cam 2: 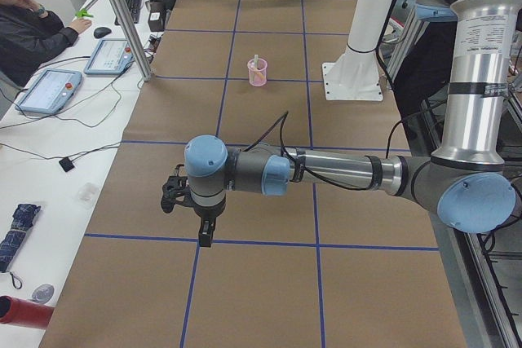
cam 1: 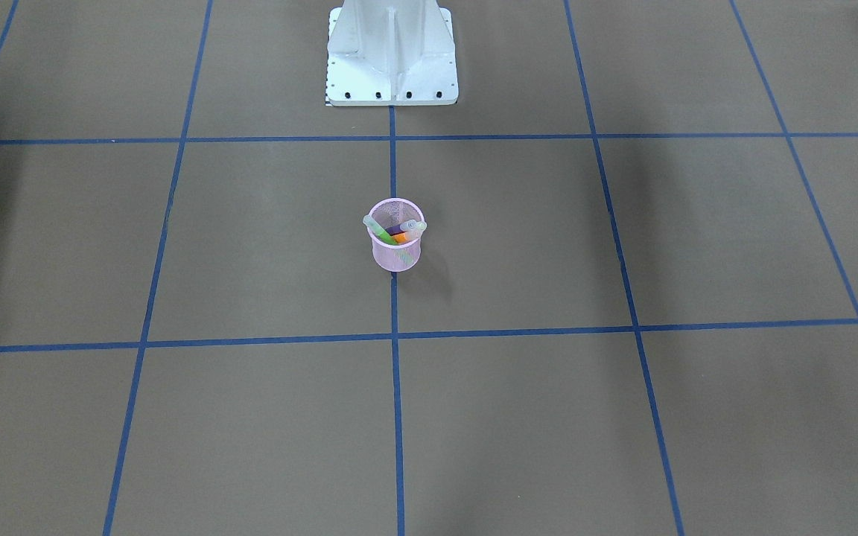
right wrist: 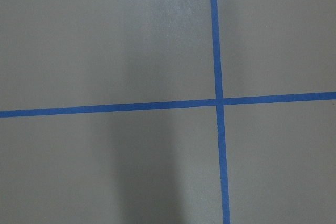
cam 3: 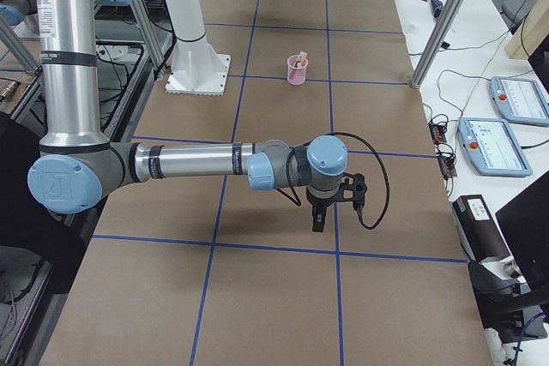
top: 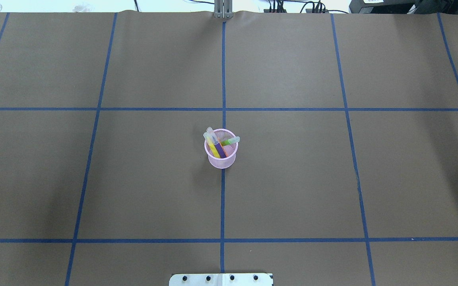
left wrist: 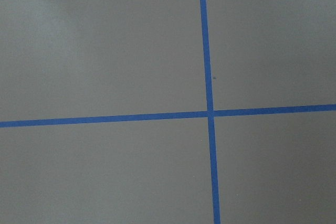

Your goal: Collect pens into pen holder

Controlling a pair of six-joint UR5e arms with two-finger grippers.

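Note:
The pink wire-mesh pen holder (cam 1: 396,254) stands upright in the middle of the table, on the centre blue tape line; it also shows in the overhead view (top: 221,161). The green pen (cam 1: 381,231), the purple pen (cam 1: 399,227) and the orange pen (cam 1: 402,237) all stand tilted inside it, caps up. My left gripper (cam 2: 204,234) shows only in the exterior left view, far from the holder, pointing down over the table; I cannot tell if it is open. My right gripper (cam 3: 318,220) shows only in the exterior right view, likewise far off; I cannot tell its state.
The robot's white base (cam 1: 392,56) stands behind the holder. The brown table (top: 292,178) carries a grid of blue tape lines. Both wrist views show only table and tape crossings. Operators' desks with tablets (cam 2: 49,87) run along the far side.

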